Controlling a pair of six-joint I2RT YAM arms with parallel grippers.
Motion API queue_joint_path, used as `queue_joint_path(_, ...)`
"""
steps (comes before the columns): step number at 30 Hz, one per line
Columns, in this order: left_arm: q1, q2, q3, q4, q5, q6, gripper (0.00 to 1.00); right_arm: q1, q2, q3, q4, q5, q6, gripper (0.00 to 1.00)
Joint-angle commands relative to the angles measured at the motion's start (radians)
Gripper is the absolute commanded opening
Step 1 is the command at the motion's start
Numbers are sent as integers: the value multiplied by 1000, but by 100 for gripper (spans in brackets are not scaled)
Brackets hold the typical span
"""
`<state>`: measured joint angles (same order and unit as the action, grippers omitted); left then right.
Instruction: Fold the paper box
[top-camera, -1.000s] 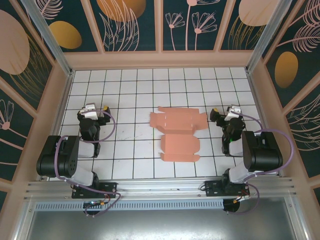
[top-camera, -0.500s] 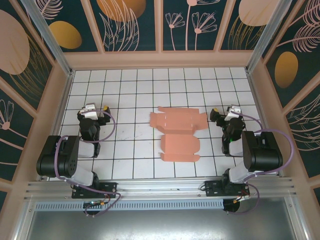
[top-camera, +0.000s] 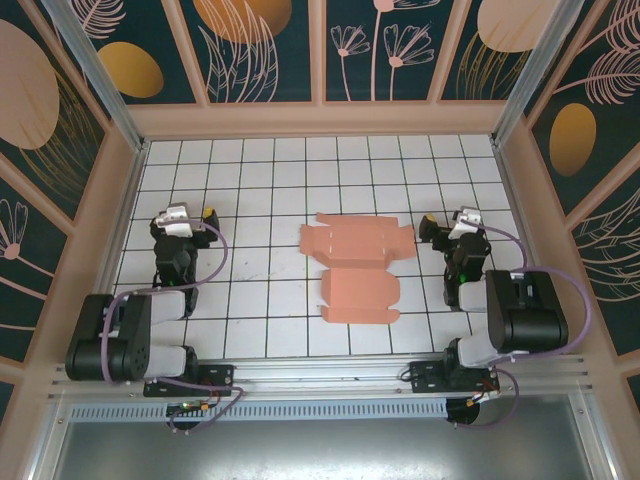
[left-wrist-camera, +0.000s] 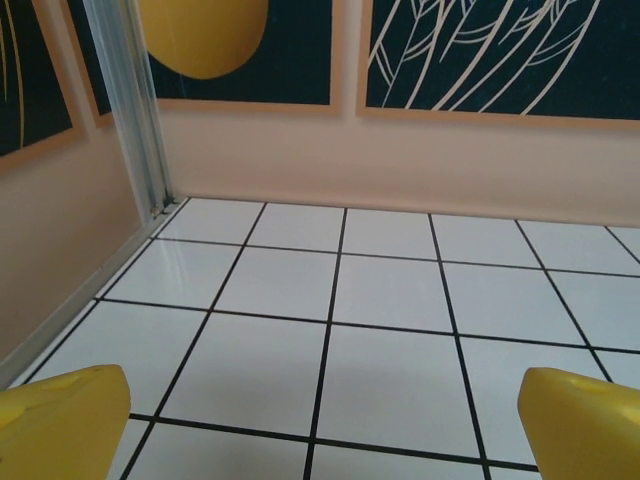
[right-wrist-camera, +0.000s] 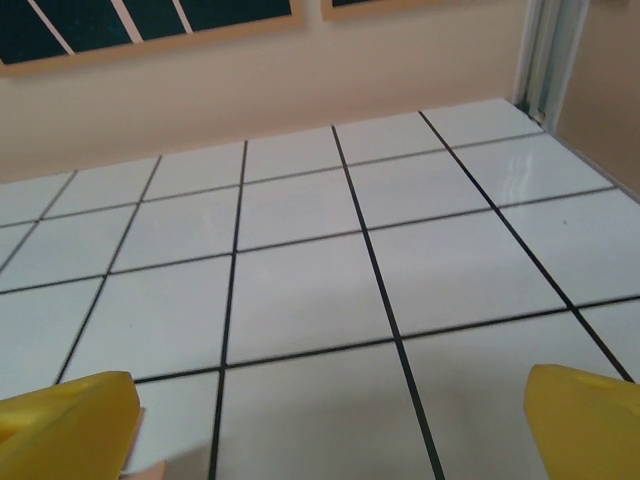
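2 sets of fingers, both spread to full width, both holding nothing. Left fingers (left-wrist-camera: 62, 425) at 9 o'clock on the counter (top-camera: 260, 170), yellow tips wide apart over bare white tile, aimed toward 12 o'clock, well apart from the card. At centre, the paper box (top-camera: 357, 265): salmon-pink, lying flat as an unfolded blank, wider flapped panel toward 12 o'clock, narrower panel with side tabs toward 6 o'clock, touched by neither arm. Right fingers (right-wrist-camera: 65, 420) at 3 o'clock, equally wide, likewise over bare tile and clear of the card, though nearer to it than the left.

Folding not yet begun, judging by the flat lie. Likely trouble: thin card flush on smooth tile, so little edge to catch. Probably a skid toward 3 or 9 o'clock if pushed from 1 side alone with nothing pinning the other. Also possible: a crease off the scored line, or a crumpled tab, from a pinch taken too deep or a lift too quick.
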<state>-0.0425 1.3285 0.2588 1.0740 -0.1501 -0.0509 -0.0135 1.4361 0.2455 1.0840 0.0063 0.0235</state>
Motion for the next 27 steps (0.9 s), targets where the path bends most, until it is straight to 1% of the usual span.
queue_joint_path(1, -81, -75, 74, -156, -26, 35, 99, 29, -108, 71, -160, 43, -17, 99)
queue_joint_path(2, -120, -80, 98, -179, -34, 16, 99, 39, -136, 89, -218, 59, 9, 99)
queue_joint_path(3, -146, -79, 129, -207, -30, -41, 99, 42, -163, 106, -271, 61, 54, 99)
queue_joint_path(5, -179, -55, 192, -265, 30, -198, 99, 42, -208, 132, -345, 20, 118, 99)
queue_joint_path(7, -254, -10, 239, -262, 61, -303, 99, 41, -240, 160, -418, -15, 167, 99)
queue_joint_path(8, -293, 11, 258, -260, 68, -333, 99, 41, -251, 173, -449, -27, 182, 99)
queue_joint_path(9, -330, 43, 285, -262, 92, -390, 99, 41, -262, 185, -479, -38, 190, 99)
queue_joint_path(12, -406, 145, 373, -280, 199, -619, 99, 37, -287, 216, -554, -57, 212, 99)
queue_joint_path(13, -435, 172, 396, -288, 222, -662, 99, 35, -291, 223, -568, -66, 217, 99)
queue_joint_path(16, -522, 273, 491, -383, 269, -793, 99, 32, -290, 230, -588, -84, 221, 99)
queue_joint_path(17, -538, 300, 511, -401, 290, -824, 97, 31, -287, 230, -589, -84, 220, 99)
queue_joint_path(19, -567, 354, 541, -421, 325, -897, 92, 32, -277, 229, -592, -84, 222, 99)
queue_joint_path(21, -588, 423, 560, -416, 380, -966, 85, 31, -268, 224, -590, -83, 223, 99)
queue_joint_path(24, -598, 510, 576, -376, 475, -1056, 80, 30, -242, 213, -561, -75, 228, 99)
queue_joint_path(25, -599, 536, 575, -361, 489, -1078, 78, 31, -229, 210, -552, -75, 232, 99)
queue_joint_path(27, -599, 562, 571, -367, 479, -1096, 75, 31, -209, 212, -544, -85, 239, 99)
